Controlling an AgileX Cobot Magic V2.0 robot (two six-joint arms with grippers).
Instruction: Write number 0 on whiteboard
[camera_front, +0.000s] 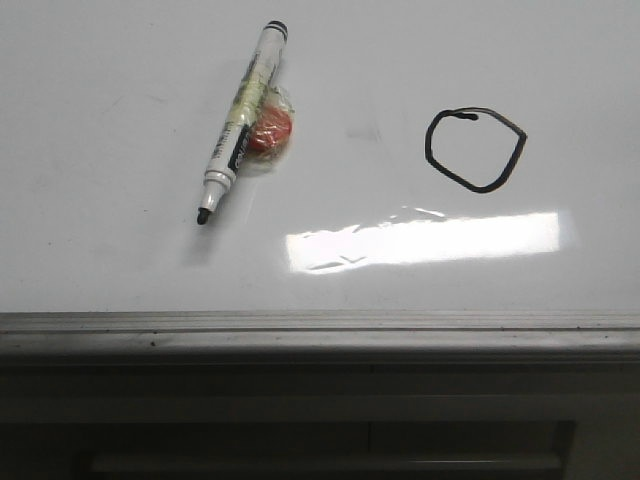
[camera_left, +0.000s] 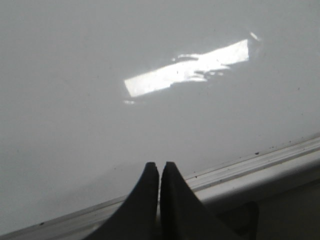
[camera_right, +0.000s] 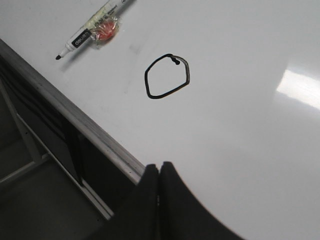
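The number 0 (camera_front: 476, 148) is a thin black lopsided loop drawn on the glossy whiteboard (camera_front: 100, 250), right of centre in the front view. It also shows as the black loop (camera_right: 167, 76) in the right wrist view. A white marker (camera_front: 242, 121) with a black tip lies uncapped on the board to the left, resting against a small red wrapped object (camera_front: 270, 132). My left gripper (camera_left: 159, 165) is shut and empty over the board's near edge. My right gripper (camera_right: 159, 165) is shut and empty, near the grey edge strip (camera_right: 75, 115). Neither gripper appears in the front view.
A bright rectangular light reflection (camera_front: 425, 240) lies on the board near its front. The grey metal edge strip (camera_front: 320, 322) runs along the front, with a dark frame (camera_front: 320, 420) below it. A faint grey smudge (camera_front: 365, 130) sits between marker and loop.
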